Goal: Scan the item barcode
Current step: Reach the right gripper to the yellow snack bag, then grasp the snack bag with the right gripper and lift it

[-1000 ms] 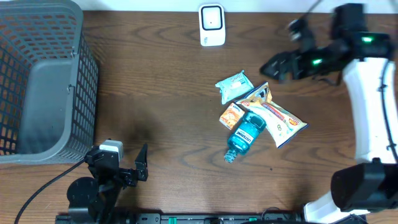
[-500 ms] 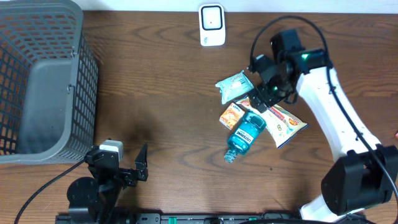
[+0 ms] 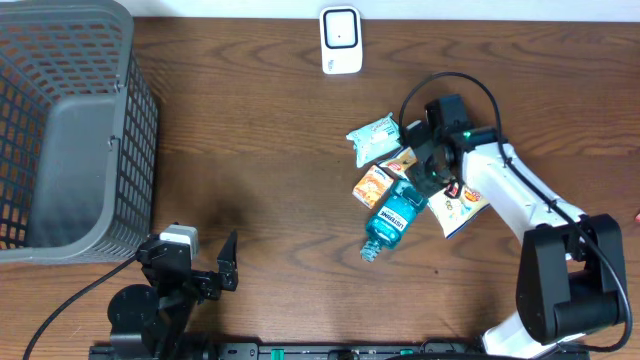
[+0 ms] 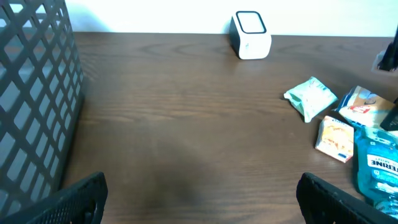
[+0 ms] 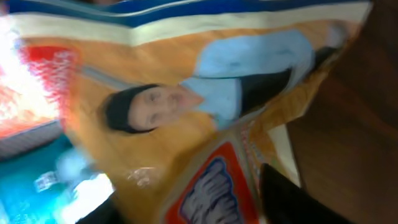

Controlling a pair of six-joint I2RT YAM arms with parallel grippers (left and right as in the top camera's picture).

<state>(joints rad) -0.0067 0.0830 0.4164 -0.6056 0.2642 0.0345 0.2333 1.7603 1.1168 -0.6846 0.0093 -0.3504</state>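
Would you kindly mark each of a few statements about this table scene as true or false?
1. The white scanner stands near the table's far edge, apart from the pile of items. True.
2. The blue mouthwash bottle stands upright. False: it lies on its side.
3. The right gripper is down at the snack bag. True.
4. The teal packet lies in the gray basket. False: it lies on the table with the other items.
5. The left gripper holds the orange box. False: it is open and empty, away from the pile.
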